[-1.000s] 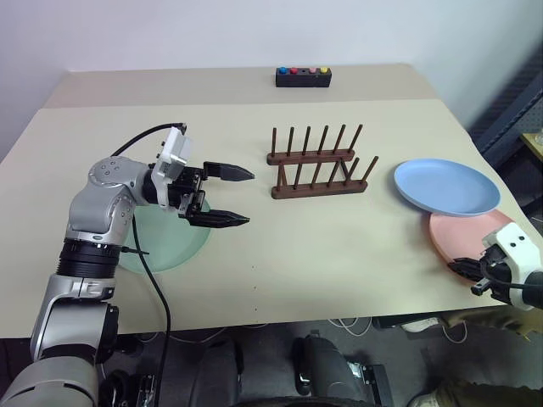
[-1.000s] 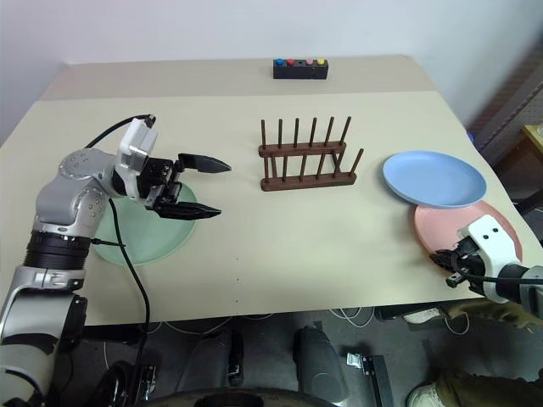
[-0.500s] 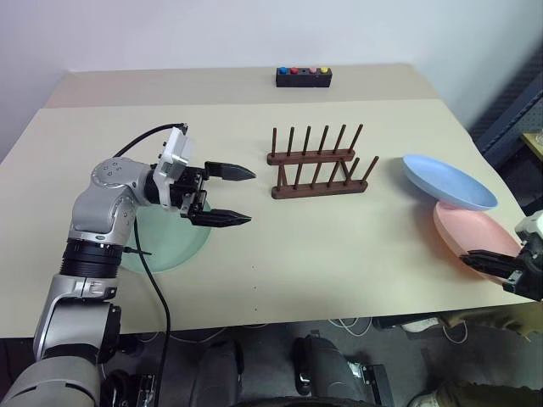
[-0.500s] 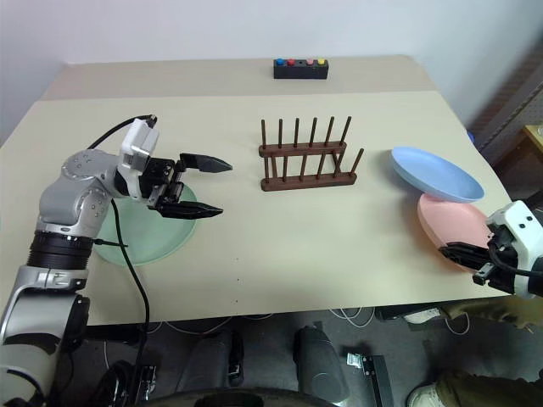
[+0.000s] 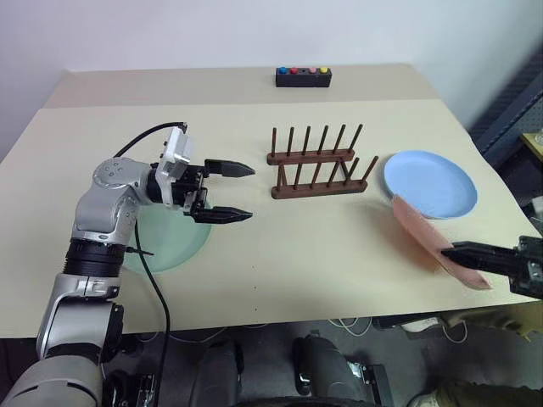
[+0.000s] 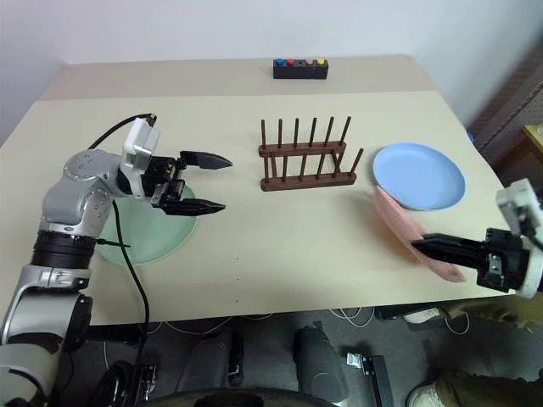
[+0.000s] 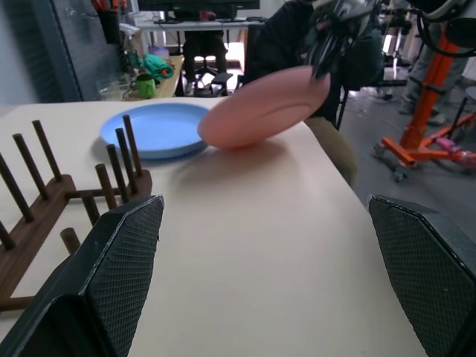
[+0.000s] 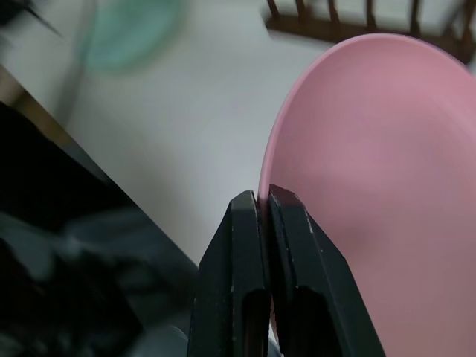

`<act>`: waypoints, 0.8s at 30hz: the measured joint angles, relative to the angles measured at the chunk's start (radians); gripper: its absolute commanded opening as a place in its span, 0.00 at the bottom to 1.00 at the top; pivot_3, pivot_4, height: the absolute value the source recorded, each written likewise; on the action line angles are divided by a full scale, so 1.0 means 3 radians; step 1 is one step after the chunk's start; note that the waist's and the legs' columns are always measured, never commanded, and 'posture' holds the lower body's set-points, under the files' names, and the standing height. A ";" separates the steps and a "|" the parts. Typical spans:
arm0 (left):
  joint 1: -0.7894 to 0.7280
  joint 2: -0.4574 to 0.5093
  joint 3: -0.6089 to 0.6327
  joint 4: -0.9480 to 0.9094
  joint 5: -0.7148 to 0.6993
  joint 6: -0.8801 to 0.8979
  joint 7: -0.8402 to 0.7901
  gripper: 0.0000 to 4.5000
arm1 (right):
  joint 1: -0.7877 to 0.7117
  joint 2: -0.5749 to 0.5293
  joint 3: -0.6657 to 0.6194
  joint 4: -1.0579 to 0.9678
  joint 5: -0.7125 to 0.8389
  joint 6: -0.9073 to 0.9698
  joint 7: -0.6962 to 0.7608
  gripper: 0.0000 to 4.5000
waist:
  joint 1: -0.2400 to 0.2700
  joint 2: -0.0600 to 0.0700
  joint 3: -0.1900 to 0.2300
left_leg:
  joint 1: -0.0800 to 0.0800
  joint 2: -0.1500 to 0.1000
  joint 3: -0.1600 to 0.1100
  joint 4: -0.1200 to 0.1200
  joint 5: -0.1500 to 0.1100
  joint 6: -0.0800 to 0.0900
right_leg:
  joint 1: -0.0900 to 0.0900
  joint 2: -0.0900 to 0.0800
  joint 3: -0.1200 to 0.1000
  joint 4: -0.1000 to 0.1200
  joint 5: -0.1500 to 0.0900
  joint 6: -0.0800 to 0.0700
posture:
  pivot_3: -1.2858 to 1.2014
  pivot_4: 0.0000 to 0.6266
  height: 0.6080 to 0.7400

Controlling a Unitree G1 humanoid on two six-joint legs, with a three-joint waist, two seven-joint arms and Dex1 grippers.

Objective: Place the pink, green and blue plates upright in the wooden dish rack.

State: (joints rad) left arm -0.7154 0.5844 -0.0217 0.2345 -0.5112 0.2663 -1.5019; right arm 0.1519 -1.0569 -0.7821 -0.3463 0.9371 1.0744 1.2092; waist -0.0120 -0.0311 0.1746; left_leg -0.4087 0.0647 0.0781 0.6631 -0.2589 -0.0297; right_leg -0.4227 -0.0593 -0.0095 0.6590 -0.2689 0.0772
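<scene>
- Head views: small dark brown wooden dish rack (image 5: 319, 164) with upright pegs, mid-table, every slot vacant; no plate racked yet, so all three placements remain.
- Round pale green plate (image 5: 166, 242), flat on the beige table (image 5: 322, 246) at the robot's left, partly under the left arm. The left gripper (image 5: 229, 192) hovers above its far edge, fingers spread wide, holding nothing, pointing toward the rack.
- Round light blue plate (image 5: 428, 183), flat on the table just right of the rack, shifted left as the pink plate was pulled from under it.
- Round pink plate (image 5: 437, 243), tilted steeply with its far edge near the blue plate and its near edge raised, clamped at the rim by the right gripper (image 6: 427, 243); judged the first plate in hand, lifted but not carried to the rack.
- Small black box with coloured buttons (image 5: 303, 77), at the table's far edge, no part of the job.
- Left wrist view: pink plate aloft to the right of the blue plate, rack pegs to one side, wide-set fingers (image 7: 111, 275) in the foreground.
- Right wrist view: two black fingers (image 8: 249, 245) pinched together on the pink plate's rim, rack base beyond.
</scene>
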 measured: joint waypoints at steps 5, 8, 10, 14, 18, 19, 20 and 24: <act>-0.0029 -0.0005 0.0015 0.0058 0.0004 -0.0061 0.0025 1.00 | -0.0330 0.0035 -0.0171 0.0163 0.0511 0.0298 -0.0240 0.00 | 0.0006 0.0000 0.0000 | -0.0001 0.0000 0.0000 -0.0001 -0.0001 0.0002 | 0.0000 0.0000 0.0000 -0.0002 0.0000 0.0000 | 0.52 0.24 1.00; -0.0040 -0.0010 0.0020 0.0089 0.0004 -0.0066 0.0049 1.00 | -0.0671 0.0094 -0.0219 0.0426 0.0820 0.0405 -0.0524 0.00 | 0.0005 0.0000 0.0000 | -0.0002 -0.0001 0.0001 0.0000 -0.0001 0.0002 | 0.0000 -0.0003 0.0000 -0.0002 0.0000 0.0000 | 0.52 0.24 1.00; -0.0061 -0.0021 0.0023 0.0104 0.0005 -0.0080 0.0080 1.00 | -0.0938 0.0181 -0.0260 0.0585 0.0997 0.0406 -0.0770 0.00 | 0.0000 0.0000 0.0000 | -0.0001 0.0000 0.0001 0.0000 -0.0001 0.0002 | 0.0000 -0.0001 0.0000 -0.0002 0.0000 0.0000 | 0.52 0.24 1.00; -0.0110 -0.0062 0.0032 0.0131 0.0011 -0.0194 0.0155 1.00 | -0.1290 0.0301 -0.0279 0.0845 0.1333 0.0395 -0.1205 0.00 | 0.0004 0.0001 0.0000 | -0.0002 0.0000 0.0001 -0.0001 -0.0001 0.0002 | 0.0000 -0.0001 0.0000 -0.0002 0.0000 0.0001 | 0.52 0.24 1.00; -0.0128 -0.0120 0.0042 0.0233 0.0104 -0.0418 0.0254 1.00 | -0.1749 0.0445 -0.0099 0.1097 0.1472 0.0300 -0.1538 0.00 | -0.0009 0.0001 -0.0001 | -0.0001 0.0000 0.0003 0.0000 -0.0001 0.0002 | 0.0000 0.0000 0.0001 -0.0002 0.0001 0.0001 | 0.52 0.24 1.00; -0.0131 -0.0136 0.0043 0.0250 0.0116 -0.0444 0.0282 1.00 | -0.1870 0.0470 -0.0025 0.1187 0.1472 0.0259 -0.1584 0.00 | -0.0010 0.0002 0.0000 | -0.0001 0.0000 0.0004 0.0000 -0.0001 0.0002 | -0.0001 0.0000 0.0002 -0.0001 0.0001 0.0001 | 0.52 0.24 1.00; -0.0134 -0.0149 0.0043 0.0254 0.0129 -0.0471 0.0302 1.00 | -0.1955 0.0489 0.0028 0.1254 0.1470 0.0227 -0.1619 0.00 | -0.0004 0.0003 0.0000 | -0.0001 0.0000 0.0004 0.0000 -0.0001 0.0002 | -0.0001 -0.0001 0.0003 -0.0001 0.0001 0.0001 | 0.52 0.24 1.00; -0.0137 -0.0167 0.0106 0.0256 0.0137 -0.0497 0.0401 1.00 | -0.2362 0.0595 0.0338 0.1598 0.1352 0.0088 -0.1605 0.00 | -0.0005 0.0003 0.0000 | -0.0003 0.0001 0.0005 0.0000 -0.0002 0.0004 | -0.0002 0.0000 0.0002 -0.0003 0.0002 0.0002 | 0.52 0.24 1.00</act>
State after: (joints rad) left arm -0.7566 0.5342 0.0100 0.3113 -0.4701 0.1173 -1.3817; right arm -0.5565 -0.8783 -0.6808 0.1331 1.3426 1.1009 0.7277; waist -0.0135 -0.0302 0.1746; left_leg -0.4097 0.0649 0.0796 0.6630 -0.2596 -0.0284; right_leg -0.4234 -0.0594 -0.0088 0.6580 -0.2684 0.0778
